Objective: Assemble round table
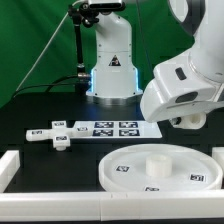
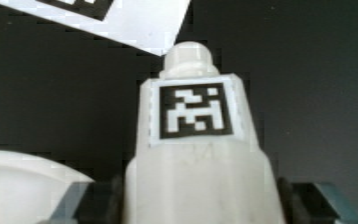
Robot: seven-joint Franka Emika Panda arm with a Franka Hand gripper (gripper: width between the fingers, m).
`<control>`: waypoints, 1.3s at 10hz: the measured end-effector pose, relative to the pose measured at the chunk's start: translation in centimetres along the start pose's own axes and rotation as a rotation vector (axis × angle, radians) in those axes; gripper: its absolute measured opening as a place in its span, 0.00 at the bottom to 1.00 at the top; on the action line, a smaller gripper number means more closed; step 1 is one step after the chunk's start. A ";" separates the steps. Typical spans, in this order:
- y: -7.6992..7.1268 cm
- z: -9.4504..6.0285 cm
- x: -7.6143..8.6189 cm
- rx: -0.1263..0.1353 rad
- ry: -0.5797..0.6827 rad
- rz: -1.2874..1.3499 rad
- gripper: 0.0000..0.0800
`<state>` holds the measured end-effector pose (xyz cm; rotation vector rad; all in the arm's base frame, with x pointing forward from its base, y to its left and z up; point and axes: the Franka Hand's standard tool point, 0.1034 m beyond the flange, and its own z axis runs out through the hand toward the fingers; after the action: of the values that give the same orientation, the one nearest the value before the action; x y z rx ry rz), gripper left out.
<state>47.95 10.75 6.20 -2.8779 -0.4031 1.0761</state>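
In the wrist view my gripper point(image 2: 197, 206) is shut on the white cylinder leg point(image 2: 197, 140). The leg carries a square tag and ends in a narrower tip pointing away from the camera. Dark fingers point(image 2: 300, 200) press on both its sides. In the exterior view the hand point(image 1: 188, 117) hovers above the table, beyond the large rimmed round disc point(image 1: 130, 166), whose raised hub point(image 1: 153, 160) faces up. The disc's rim also shows in the wrist view point(image 2: 16, 185). The cross-shaped piece point(image 1: 50, 133) lies flat at the exterior view's left. The exterior view shows the leg below the hand.
The marker board point(image 1: 110, 127) lies between the cross-shaped piece and my hand; its corner shows in the wrist view point(image 2: 131, 25). A white rail point(image 1: 60, 212) runs along the front edge and another point(image 1: 8, 165) along the left. The arm's base point(image 1: 110, 65) stands at the back.
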 end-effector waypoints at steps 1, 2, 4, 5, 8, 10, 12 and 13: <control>0.1 -0.2 0.5 -0.003 0.035 0.000 0.51; 0.3 -1.2 0.6 -0.008 0.084 -0.013 0.51; 1.4 -4.3 -0.8 -0.012 0.208 0.008 0.51; 1.7 -5.3 -1.1 -0.021 0.288 0.016 0.51; 1.9 -5.1 -0.3 -0.050 0.509 0.021 0.51; 2.7 -6.4 0.0 -0.075 0.636 -0.013 0.51; 3.9 -8.3 -0.2 -0.079 0.761 -0.016 0.51; 4.4 -9.5 -0.4 -0.082 0.786 -0.015 0.51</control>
<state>54.82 6.83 13.06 -3.0422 -0.4081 -0.1235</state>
